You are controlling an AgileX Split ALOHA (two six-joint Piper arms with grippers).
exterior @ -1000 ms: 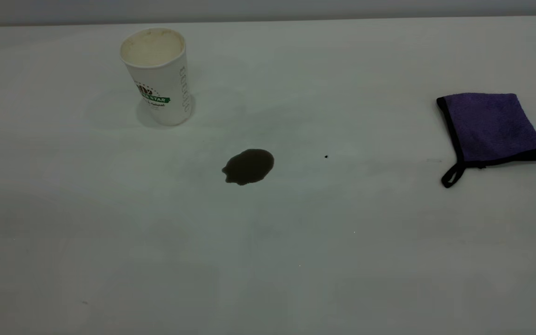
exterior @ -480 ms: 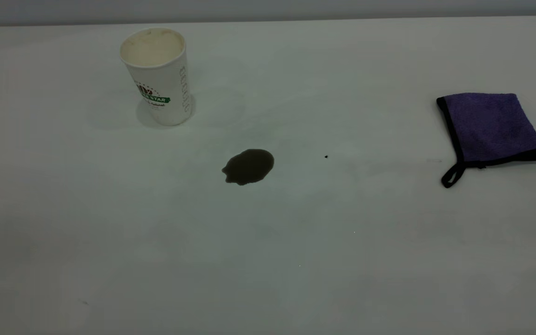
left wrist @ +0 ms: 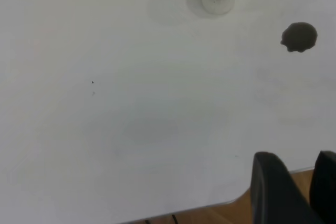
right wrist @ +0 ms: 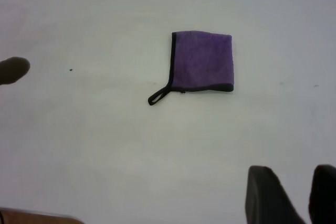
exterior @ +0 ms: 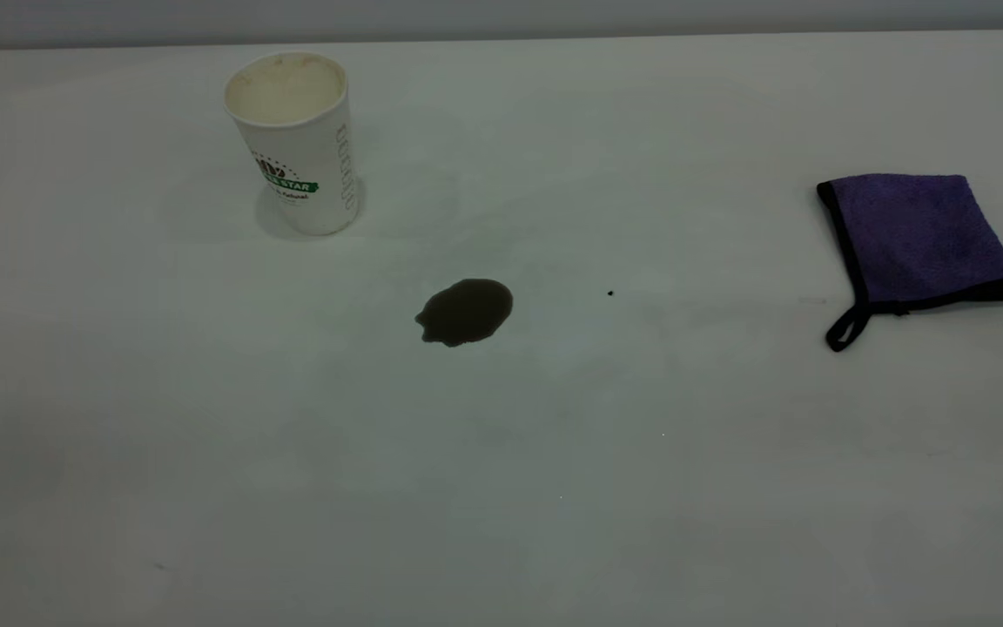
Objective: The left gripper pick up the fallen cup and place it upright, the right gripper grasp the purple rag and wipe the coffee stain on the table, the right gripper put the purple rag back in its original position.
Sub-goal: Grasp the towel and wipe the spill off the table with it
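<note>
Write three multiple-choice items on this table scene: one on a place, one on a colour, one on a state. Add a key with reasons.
1. In the exterior view, the coffee stain lies
A. between the cup and the purple rag
B. under the rag
C. inside the cup

2. The rag's edging is
A. white
B. black
C. green

3. The cup is
A. on its side
B. upright
C. held aloft

Key: 1 A, the stain sits on bare table between them; 2 B, a dark border and loop show; 3 B, its mouth faces up, base on the table.

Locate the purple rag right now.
In the exterior view the purple rag lies flat on the table's right side, well right of the coffee stain.
</note>
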